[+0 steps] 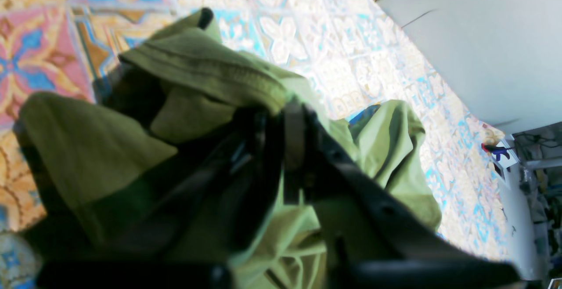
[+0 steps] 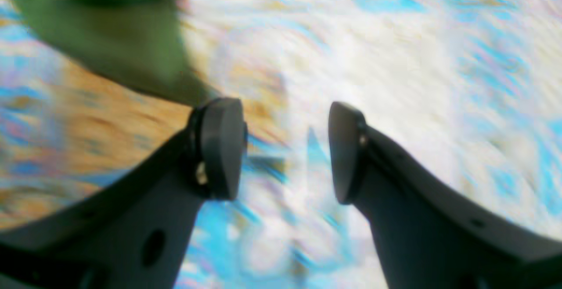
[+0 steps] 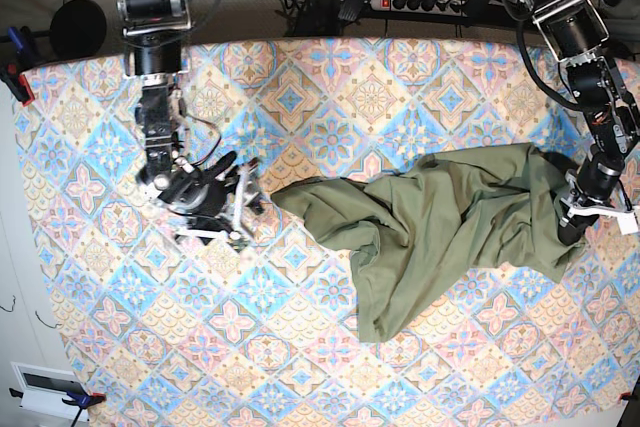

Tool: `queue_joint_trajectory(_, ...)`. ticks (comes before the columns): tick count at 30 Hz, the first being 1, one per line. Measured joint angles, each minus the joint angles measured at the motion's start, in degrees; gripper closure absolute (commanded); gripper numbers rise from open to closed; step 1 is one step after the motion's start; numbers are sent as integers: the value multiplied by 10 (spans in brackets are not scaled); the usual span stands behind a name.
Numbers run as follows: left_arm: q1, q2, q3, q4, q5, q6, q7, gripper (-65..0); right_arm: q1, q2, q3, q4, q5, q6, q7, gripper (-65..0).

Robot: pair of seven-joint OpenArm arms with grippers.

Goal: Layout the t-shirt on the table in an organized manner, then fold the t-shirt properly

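The olive-green t-shirt [image 3: 440,217] lies crumpled on the right half of the patterned table [image 3: 120,347], with one narrow end stretched out to the left. My left gripper [image 3: 580,209] sits at the shirt's right edge. In the left wrist view its jaws [image 1: 285,113] stand close together with bunched t-shirt [image 1: 210,69] cloth pinched between them. My right gripper [image 3: 243,199] hovers just left of the shirt's leftmost tip. It is open [image 2: 285,148], with nothing between its fingers and a blurred bit of t-shirt [image 2: 101,30] beyond the left finger.
A power strip [image 3: 415,2] and cables lie behind the table's far edge. Small clamps [image 3: 18,82] grip the cloth at the left edge. A white box [image 3: 45,387] sits off the front left corner. A pale wall panel [image 1: 483,38] shows beyond the table.
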Motion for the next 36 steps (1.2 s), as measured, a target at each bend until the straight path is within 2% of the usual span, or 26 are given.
queue_joint_trajectory(2,0,-1,1,0,0,0,-1,-85,0,-10,-14,2,32,4,3,-299)
queue_joint_trajectory(6,0,-1,1,0,0,0,-1,-84,3,-8,-26,3,120,2,3,-299)
queue_joint_trajectory(9,0,-2,1,0,0,0,-1,-84,4,-8,-26,-2,155,0,3,-299)
queue_joint_trajectory(18,2,-1,1,0,0,0,0,-84,19,-23,-35,-110,150,0,1,-299)
queue_joint_trajectory(21,1,-2,1,0,0,0,0,-84,37,-26,-35,-123,155,0,45,-299)
queue_joint_trajectory(23,2,-1,2,0,0,0,0,-84,43,-26,-35,-140,161,0,56,-299)
queue_joint_trajectory(32,2,-1,2,0,0,0,0,-84,35,-24,-35,-178,155,-1,45,-298)
queue_joint_trajectory(34,1,-2,2,0,0,0,-1,-84,35,-23,-52,-178,155,-1,45,-281)
queue_joint_trajectory(36,2,-1,2,0,0,0,0,-84,35,-21,-80,-176,155,-2,49,-219)
